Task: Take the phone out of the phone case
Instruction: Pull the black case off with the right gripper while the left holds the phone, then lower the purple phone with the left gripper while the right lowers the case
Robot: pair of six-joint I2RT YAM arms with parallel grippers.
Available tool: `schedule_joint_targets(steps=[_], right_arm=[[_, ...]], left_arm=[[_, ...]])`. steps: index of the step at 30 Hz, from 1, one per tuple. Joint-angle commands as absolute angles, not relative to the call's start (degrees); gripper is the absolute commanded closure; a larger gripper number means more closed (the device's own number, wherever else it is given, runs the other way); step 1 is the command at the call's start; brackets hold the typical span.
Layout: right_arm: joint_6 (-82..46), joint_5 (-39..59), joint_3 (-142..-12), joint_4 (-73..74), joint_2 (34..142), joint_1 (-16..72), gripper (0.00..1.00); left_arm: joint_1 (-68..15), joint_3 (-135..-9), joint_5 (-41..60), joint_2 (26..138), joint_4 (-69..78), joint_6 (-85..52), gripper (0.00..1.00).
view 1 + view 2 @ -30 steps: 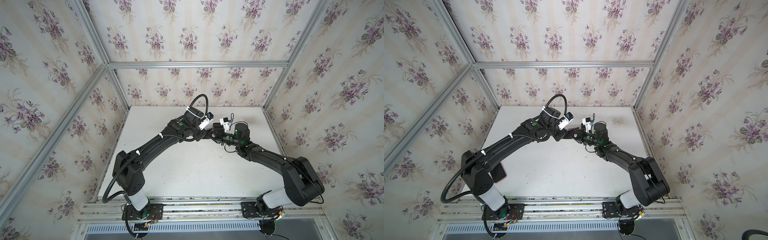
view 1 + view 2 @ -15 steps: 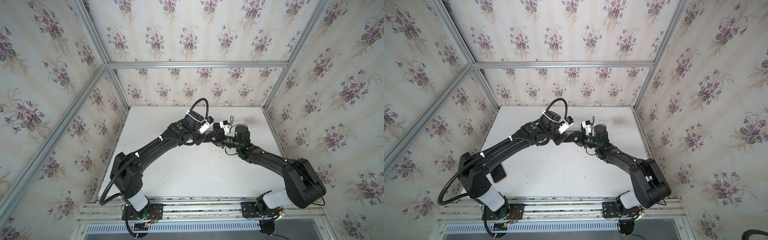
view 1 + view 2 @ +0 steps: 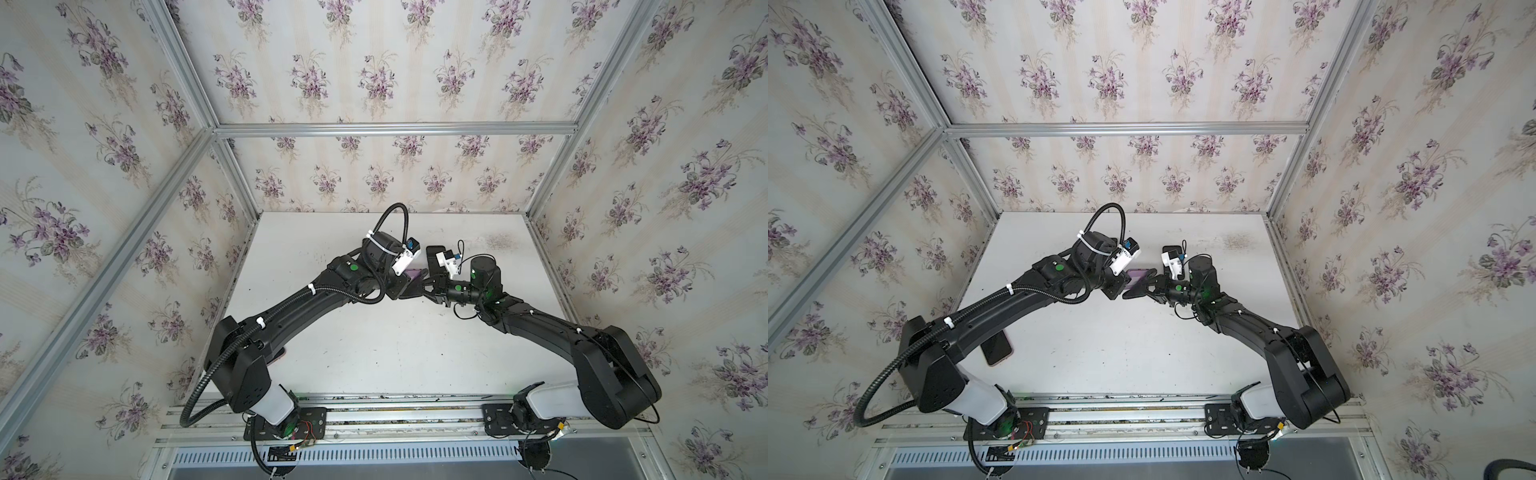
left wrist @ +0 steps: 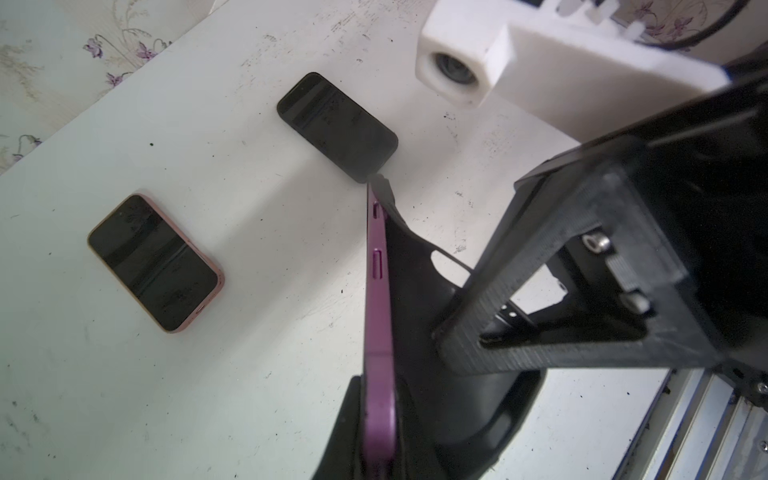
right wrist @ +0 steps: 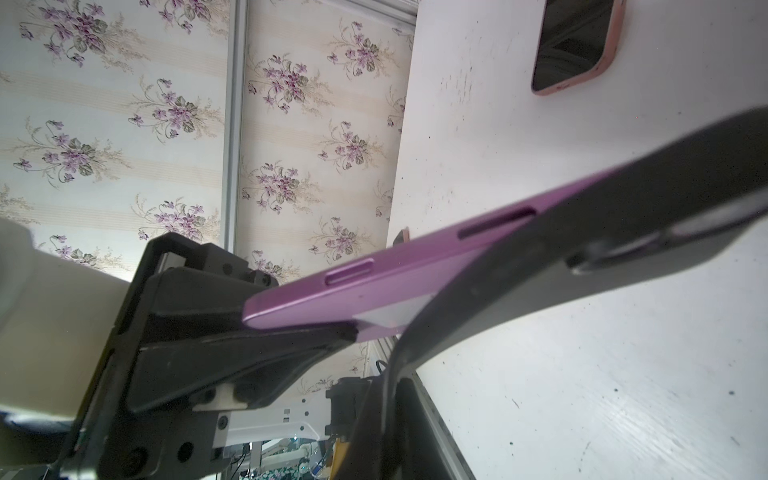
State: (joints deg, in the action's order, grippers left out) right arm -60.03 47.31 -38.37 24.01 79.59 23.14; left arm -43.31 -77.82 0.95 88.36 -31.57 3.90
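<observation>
Scuffed white tabletop (image 3: 374,353) boxed in by floral-papered walls (image 3: 374,75). Above mid-table, left gripper (image 3: 405,286) clamped tight on purple phone (image 4: 378,291); right gripper (image 3: 426,286) pinched closed on black phone case (image 4: 415,282), partly peeled away from it. Lying flat nearby: pink-cased phone (image 4: 156,262), black phone (image 4: 336,124), a third phone.

Phone (image 4: 377,299) partly in case (image 4: 411,299), above table (image 4: 249,353) (three more phones (image 4: 156,262) (image 4: 336,124) on it)

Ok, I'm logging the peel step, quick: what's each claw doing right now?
Left claw: closed on the purple phone.
Right claw: closed on the black case.
</observation>
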Motion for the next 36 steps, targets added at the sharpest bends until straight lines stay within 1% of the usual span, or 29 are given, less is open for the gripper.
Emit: schedule_joint_targets(steps=[1, 4, 7, 9, 14, 19, 27, 36], right_arm=[[-56.4, 43.6, -37.6, 13.0, 78.9, 22.9, 1.00], [-54.6, 43.2, -36.4, 8.4, 78.3, 22.9, 1.00], [-54.8, 43.2, -33.5, 7.8, 77.1, 22.9, 1.00], [-54.8, 44.4, -31.7, 7.7, 76.8, 22.9, 1.00], [-54.4, 44.3, -30.5, 4.6, 75.1, 22.3, 1.00], [-52.9, 41.8, -31.3, 0.2, 75.5, 22.2, 1.00], [-55.0, 40.5, -31.4, 3.1, 78.0, 21.9, 1.00], [-57.6, 38.8, -29.2, 7.6, 79.1, 21.9, 1.00]], left_arm=[[-45.6, -75.7, -8.3, 85.8, -28.1, 0.5, 1.00], [-47.9, -71.9, -16.9, 83.2, -29.2, -1.1, 1.00], [-50.4, -69.6, -25.5, 81.6, -32.1, -0.7, 1.00], [-51.3, -69.3, -28.8, 80.9, -34.6, -0.6, 1.00], [-53.4, -67.0, -33.8, 78.8, -36.9, 0.4, 1.00], [-57.9, -63.8, -38.4, 80.1, -37.8, 1.8, 1.00], [-63.4, -61.3, -44.0, 85.9, -36.9, 3.1, 1.00], [-68.6, -57.5, -46.3, 90.1, -34.2, 5.2, 1.00]])
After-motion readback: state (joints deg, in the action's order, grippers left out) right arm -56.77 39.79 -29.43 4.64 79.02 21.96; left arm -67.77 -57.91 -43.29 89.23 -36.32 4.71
